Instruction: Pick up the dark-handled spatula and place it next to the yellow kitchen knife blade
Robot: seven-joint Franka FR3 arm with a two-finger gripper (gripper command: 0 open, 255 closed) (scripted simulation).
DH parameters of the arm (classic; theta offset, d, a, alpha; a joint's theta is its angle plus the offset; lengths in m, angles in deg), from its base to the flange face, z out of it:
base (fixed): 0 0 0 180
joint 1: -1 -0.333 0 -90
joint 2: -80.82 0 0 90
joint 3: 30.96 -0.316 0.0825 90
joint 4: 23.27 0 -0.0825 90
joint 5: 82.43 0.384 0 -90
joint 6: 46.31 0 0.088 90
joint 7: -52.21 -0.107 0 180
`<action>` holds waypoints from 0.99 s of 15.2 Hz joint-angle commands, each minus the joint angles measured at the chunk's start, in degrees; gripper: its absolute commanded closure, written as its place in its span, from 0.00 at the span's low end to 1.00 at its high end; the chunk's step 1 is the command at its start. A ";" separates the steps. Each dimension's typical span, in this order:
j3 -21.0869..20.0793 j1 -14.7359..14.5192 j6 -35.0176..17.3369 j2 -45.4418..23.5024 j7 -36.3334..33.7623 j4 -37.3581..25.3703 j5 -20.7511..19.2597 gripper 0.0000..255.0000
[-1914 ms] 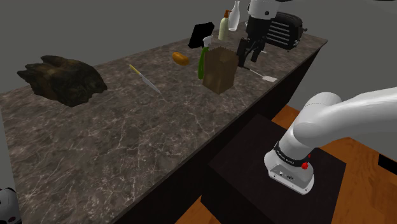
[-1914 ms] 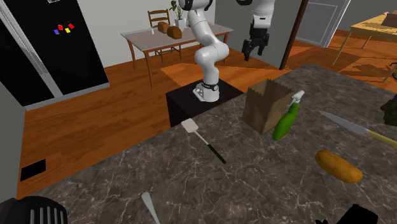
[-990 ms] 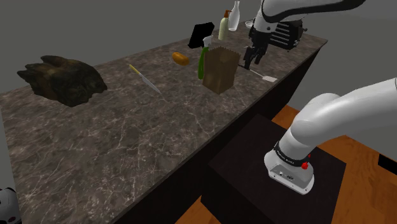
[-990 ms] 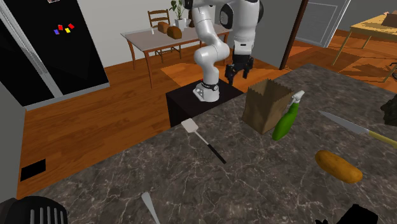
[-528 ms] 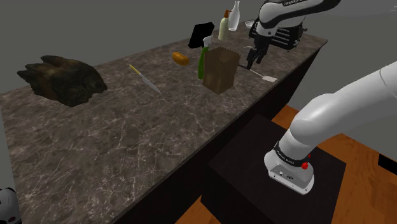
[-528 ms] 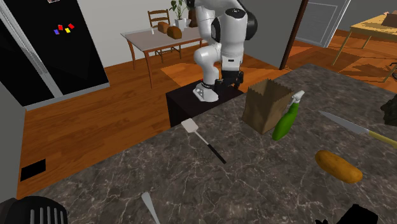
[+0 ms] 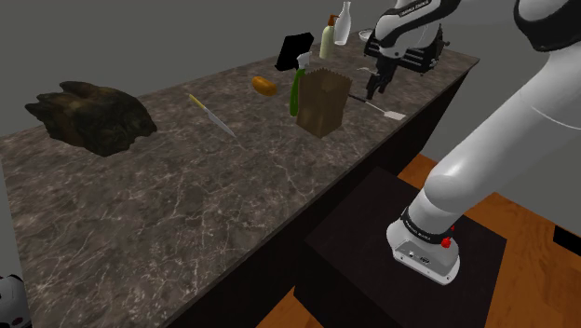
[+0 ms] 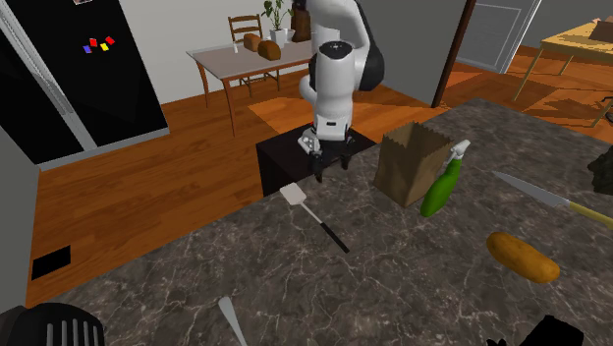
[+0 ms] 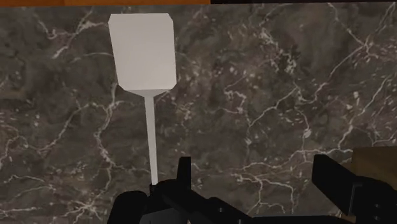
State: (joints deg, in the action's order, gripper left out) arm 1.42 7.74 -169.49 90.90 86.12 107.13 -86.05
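The spatula lies flat on the dark marble counter (image 7: 186, 196), near its edge. Its white blade (image 8: 294, 196) points to the edge and its dark handle (image 8: 335, 237) points inward. In the shoulder view the spatula (image 7: 388, 113) sits just beyond the paper bag. My gripper (image 8: 325, 171) hangs open a little above it, fingers pointing down. In the wrist view the blade (image 9: 141, 54) and thin white shaft run toward my gripper (image 9: 235, 200), and the dark handle begins just left of the left finger, outside the gap. The knife (image 7: 212, 116), yellow handle and grey blade, lies farther along the counter (image 8: 546, 200).
A brown paper bag (image 7: 322, 101) and a green spray bottle (image 7: 296, 88) stand between spatula and knife. An orange-brown lump (image 8: 521, 257) lies beyond them. A dark toaster (image 7: 414, 47) and bottles (image 7: 331, 37) stand at the counter's end, a dark rock-like mass (image 7: 93, 116) at the other.
The arm has swung over and lowered the gripper from high above the counter's edge to just over the spatula. Nothing on the counter has moved.
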 commanded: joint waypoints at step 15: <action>3.27 3.53 -9.70 -21.82 17.26 -9.18 16.50 0.00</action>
State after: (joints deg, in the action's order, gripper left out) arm 4.83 11.20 -178.74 69.53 103.16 97.85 -69.96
